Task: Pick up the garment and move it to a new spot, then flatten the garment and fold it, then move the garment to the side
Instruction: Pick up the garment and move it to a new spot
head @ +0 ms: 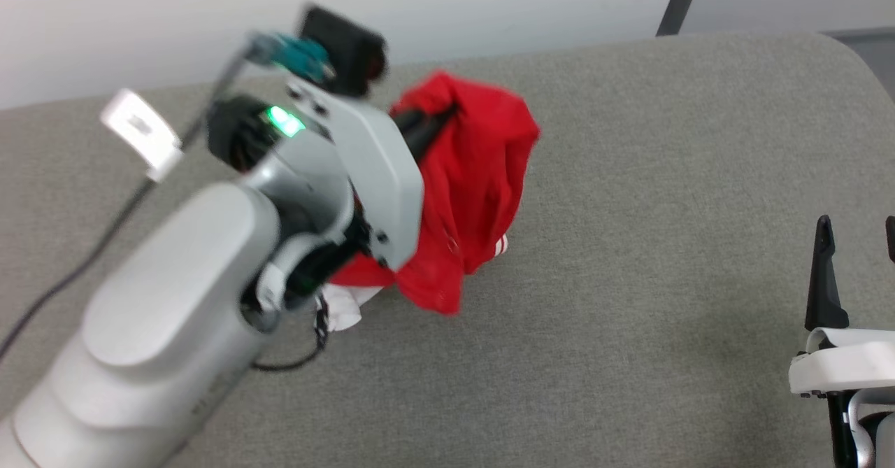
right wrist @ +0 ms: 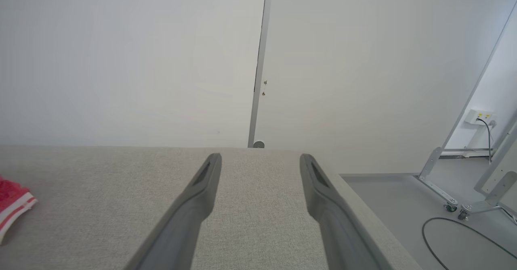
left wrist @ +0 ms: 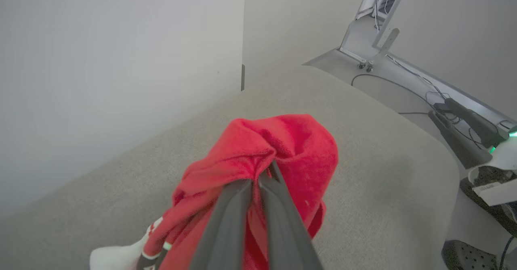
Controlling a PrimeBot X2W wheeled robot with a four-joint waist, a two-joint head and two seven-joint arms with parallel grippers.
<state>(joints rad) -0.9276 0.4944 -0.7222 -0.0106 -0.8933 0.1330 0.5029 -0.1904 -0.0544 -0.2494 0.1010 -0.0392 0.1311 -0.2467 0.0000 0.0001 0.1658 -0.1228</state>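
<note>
Left of centre in the head view, the left gripper (left wrist: 266, 170) is clamped on the bunched garment (head: 482, 174) above the grey surface (head: 664, 244), while the right gripper (right wrist: 260, 157) stands open, so it seems picked up, with placing, flattening, folding and setting aside left.

This is looking like a robotics lab or test room rather than a home. Bare white walls (right wrist: 121, 60) are closing it in, with a dark panel seam (right wrist: 258, 60) running up one of them. A big table (head: 629, 244) wrapped in plain grey cloth is taking up the middle. Beside it a metal frame (right wrist: 433, 161) is standing on castors (right wrist: 449, 207) on a smooth grey floor (right wrist: 383, 197), and a black cable (right wrist: 423, 229) is trailing loose across it. A lead is plugging into a wall socket (right wrist: 480, 116). A pale robot arm (head: 175, 328), a green light (head: 285, 119) glowing on it, is reaching over the table.
</note>
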